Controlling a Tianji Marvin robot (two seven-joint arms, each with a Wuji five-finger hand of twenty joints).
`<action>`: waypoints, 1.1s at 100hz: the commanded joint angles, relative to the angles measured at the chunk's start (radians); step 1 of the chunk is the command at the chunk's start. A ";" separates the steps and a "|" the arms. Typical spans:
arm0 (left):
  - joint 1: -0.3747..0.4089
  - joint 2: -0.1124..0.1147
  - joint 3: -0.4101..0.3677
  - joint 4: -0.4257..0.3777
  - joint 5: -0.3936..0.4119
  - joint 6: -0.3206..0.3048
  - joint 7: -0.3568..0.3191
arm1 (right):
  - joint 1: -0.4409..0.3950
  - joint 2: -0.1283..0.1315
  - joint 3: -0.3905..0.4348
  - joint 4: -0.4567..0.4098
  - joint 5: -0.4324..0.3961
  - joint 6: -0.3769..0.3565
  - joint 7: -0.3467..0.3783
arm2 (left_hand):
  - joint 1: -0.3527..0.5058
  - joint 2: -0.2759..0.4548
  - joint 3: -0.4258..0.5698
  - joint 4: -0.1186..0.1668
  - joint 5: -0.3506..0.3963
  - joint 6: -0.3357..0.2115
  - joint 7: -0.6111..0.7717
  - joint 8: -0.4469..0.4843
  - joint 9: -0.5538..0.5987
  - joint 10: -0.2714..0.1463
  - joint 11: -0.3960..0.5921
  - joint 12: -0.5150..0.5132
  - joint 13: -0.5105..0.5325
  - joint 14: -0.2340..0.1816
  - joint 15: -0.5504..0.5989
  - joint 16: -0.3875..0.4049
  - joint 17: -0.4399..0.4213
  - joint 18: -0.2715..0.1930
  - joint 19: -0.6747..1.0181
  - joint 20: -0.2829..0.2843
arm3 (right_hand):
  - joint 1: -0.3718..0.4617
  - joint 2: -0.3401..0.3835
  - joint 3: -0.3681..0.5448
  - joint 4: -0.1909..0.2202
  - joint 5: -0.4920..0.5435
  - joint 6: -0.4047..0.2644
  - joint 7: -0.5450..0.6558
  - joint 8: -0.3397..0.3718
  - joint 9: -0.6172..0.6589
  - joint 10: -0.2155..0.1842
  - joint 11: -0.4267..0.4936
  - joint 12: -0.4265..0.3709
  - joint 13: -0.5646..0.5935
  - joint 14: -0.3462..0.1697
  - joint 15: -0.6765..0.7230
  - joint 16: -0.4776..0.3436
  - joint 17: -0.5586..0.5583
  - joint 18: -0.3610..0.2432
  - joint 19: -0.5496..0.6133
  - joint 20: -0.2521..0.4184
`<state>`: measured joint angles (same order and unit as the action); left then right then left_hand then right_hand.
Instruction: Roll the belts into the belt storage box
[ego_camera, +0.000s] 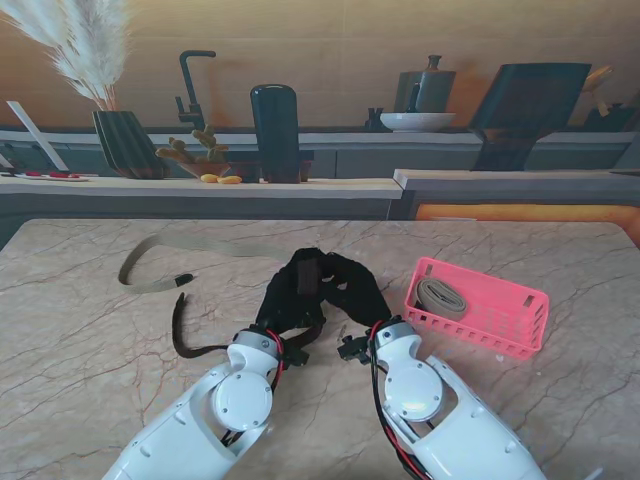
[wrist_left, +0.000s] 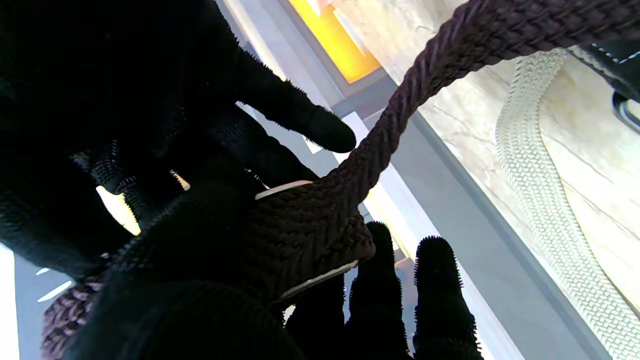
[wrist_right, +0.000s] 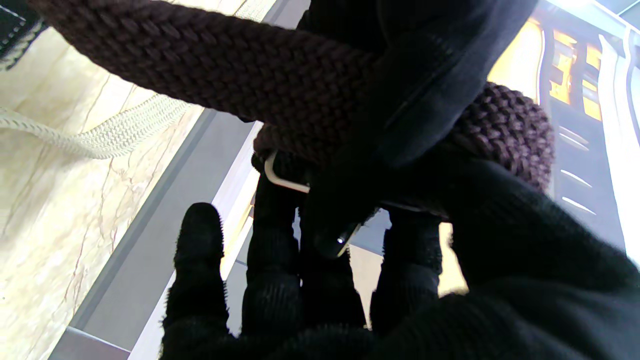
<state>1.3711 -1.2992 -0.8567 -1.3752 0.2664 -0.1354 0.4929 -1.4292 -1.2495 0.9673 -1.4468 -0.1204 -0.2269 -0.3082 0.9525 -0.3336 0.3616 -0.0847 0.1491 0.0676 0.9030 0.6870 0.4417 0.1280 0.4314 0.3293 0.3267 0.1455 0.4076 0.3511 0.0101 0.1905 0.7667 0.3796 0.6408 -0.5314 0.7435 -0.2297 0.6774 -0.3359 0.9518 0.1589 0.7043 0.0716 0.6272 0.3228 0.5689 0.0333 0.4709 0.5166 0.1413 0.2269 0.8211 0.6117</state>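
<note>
A dark brown braided belt (ego_camera: 183, 335) trails from the table on my left up into both black-gloved hands at the middle. My left hand (ego_camera: 287, 293) and right hand (ego_camera: 352, 288) meet around its buckle end (ego_camera: 308, 273), held off the table. In the left wrist view the belt (wrist_left: 320, 220) with its pale metal buckle lies across my fingers (wrist_left: 440, 295). The right wrist view shows the same belt (wrist_right: 240, 70) pinched under a thumb, fingers (wrist_right: 200, 260) stretched past it. A beige woven belt (ego_camera: 160, 262) lies loose at the far left. The pink belt storage box (ego_camera: 500, 322) on the right holds a rolled beige belt (ego_camera: 443, 298).
The marble table ends at a grey counter ledge (ego_camera: 200, 190) far from me, carrying a dark vase with pampas grass (ego_camera: 125, 140), a black cylinder (ego_camera: 274, 132) and small ornaments. The beige belt (wrist_left: 550, 210) also shows in the left wrist view.
</note>
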 joint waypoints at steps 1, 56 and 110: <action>0.012 -0.017 0.001 -0.014 -0.004 -0.005 0.018 | -0.011 -0.010 -0.002 -0.017 -0.001 0.006 -0.004 | 0.098 0.050 0.040 -0.022 0.071 -0.087 0.266 0.112 0.067 -0.026 0.044 0.026 0.066 -0.021 0.041 0.014 0.036 -0.008 0.049 0.030 | 0.002 0.054 -0.005 0.045 0.082 -0.176 0.095 0.030 -0.046 -0.005 -0.073 -0.003 -0.033 -0.020 -0.045 -0.029 -0.038 0.014 -0.070 -0.044; 0.040 0.004 -0.021 -0.055 -0.083 -0.021 -0.079 | -0.033 -0.003 0.041 -0.040 -0.073 0.067 -0.037 | 0.338 0.111 0.078 0.008 0.119 -0.056 0.214 0.053 0.377 -0.036 0.253 0.496 0.586 0.026 0.487 0.263 0.498 0.062 0.386 0.134 | 0.048 0.071 -0.026 0.066 0.042 -0.086 0.095 0.046 -0.096 0.028 -0.072 -0.011 -0.070 0.004 -0.063 -0.049 -0.037 0.018 -0.118 -0.059; 0.057 0.013 -0.034 -0.073 -0.097 -0.044 -0.103 | -0.067 0.075 0.127 -0.096 -0.285 0.083 0.113 | 0.338 0.117 -0.058 -0.030 0.101 -0.038 0.180 -0.008 0.383 0.001 0.229 0.561 0.754 -0.160 0.792 0.579 0.637 0.018 0.621 0.320 | -0.147 -0.135 0.113 0.142 -0.292 0.284 -0.253 0.392 -0.194 0.090 -0.084 0.005 -0.070 0.053 -0.076 -0.041 -0.017 0.031 -0.090 -0.041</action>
<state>1.4156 -1.2855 -0.8895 -1.4383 0.1700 -0.1693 0.3836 -1.4939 -1.2000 1.0719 -1.5478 -0.3828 -0.1527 -0.2024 1.1606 -0.3345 0.2846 -0.1242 0.2178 0.0479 1.0147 0.6972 0.6951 0.1606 0.2933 0.7754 0.9829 0.1753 1.0140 0.8493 0.6310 0.2371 1.3414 0.6680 0.5199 -0.5351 0.8518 -0.1173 0.5106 -0.2928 0.7973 0.5544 0.6897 -0.0097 0.7138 0.3911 0.5175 0.0866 0.4169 0.4851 0.1171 0.2536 0.7146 0.5530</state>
